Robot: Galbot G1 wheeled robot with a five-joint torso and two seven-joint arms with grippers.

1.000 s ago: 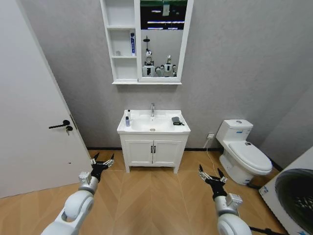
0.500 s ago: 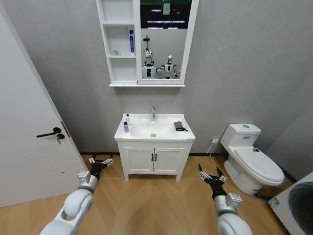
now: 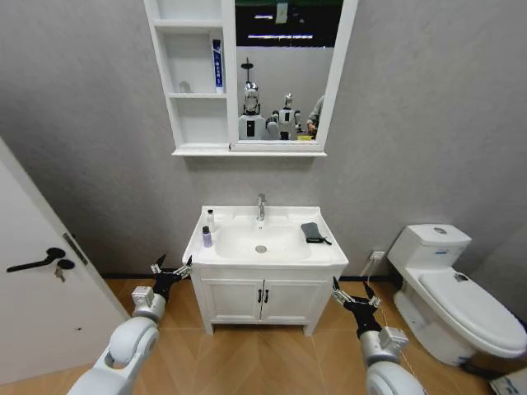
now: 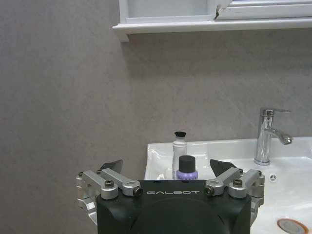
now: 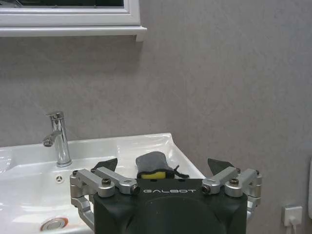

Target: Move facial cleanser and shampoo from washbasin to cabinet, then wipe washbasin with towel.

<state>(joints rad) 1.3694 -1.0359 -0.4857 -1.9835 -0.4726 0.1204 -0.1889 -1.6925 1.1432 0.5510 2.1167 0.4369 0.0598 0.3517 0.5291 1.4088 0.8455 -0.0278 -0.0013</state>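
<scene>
The white washbasin (image 3: pixel 272 257) with its chrome tap (image 3: pixel 261 206) stands straight ahead against the wall. On its left rim are a slim white bottle (image 3: pixel 209 220) with a black cap and a small purple bottle (image 3: pixel 206 237); I cannot tell which is the cleanser and which the shampoo. The dark towel (image 3: pixel 312 232) lies on the right rim. Above hangs the cabinet (image 3: pixel 193 78) with open shelves beside a mirror. My left gripper (image 3: pixel 170 270) and right gripper (image 3: pixel 354 296) are held low in front of the basin, both open and holding nothing. The left wrist view shows both bottles (image 4: pixel 180 146) beyond my left gripper (image 4: pixel 165 166); the right wrist view shows the towel (image 5: pixel 153 163) beyond my right gripper (image 5: pixel 162 165).
A low two-door cupboard (image 3: pixel 262 300) carries the basin. A toilet (image 3: pixel 461 296) stands to the right and a door (image 3: pixel 33 280) to the left. A blue tube (image 3: pixel 216 64) stands on a cabinet shelf. Wooden floor lies between me and the cupboard.
The camera has come closer to the washbasin, which now looks larger and lower in the picture. Both arms keep the same pose with the grippers open.
</scene>
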